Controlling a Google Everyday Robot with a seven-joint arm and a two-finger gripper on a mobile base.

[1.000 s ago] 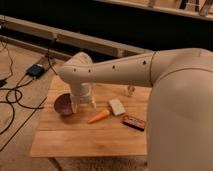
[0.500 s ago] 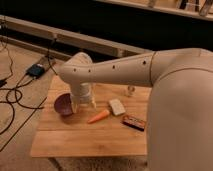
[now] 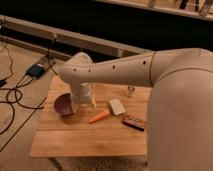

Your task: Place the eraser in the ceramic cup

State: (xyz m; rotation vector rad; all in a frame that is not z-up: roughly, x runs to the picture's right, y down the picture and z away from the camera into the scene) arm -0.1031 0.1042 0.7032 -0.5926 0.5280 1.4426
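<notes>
We count one eraser (image 3: 117,106) lying flat on the wooden table (image 3: 90,141), between one carrot (image 3: 98,116) and one brown box (image 3: 134,122). One ceramic cup (image 3: 130,91) stands behind. The gripper (image 3: 83,105) hangs beside one purple bowl (image 3: 63,104); it is partly open and empty.

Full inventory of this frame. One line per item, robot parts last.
table: 1, light wood, centre of view
bowl: 1, dark purple, table's image-left part
carrot: 1, orange, mid-table
eraser: 1, off-white, next to the carrot's far end
box: 1, dark brown and orange, image-right of the carrot
ceramic cup: 1, pale, far edge behind the eraser
cables: several, black, floor at image-left
adapter: 1, dark, floor at image-left
arm: 1, off-white, reaching over the table
gripper: 1, off-white, pointing down beside the bowl
</notes>
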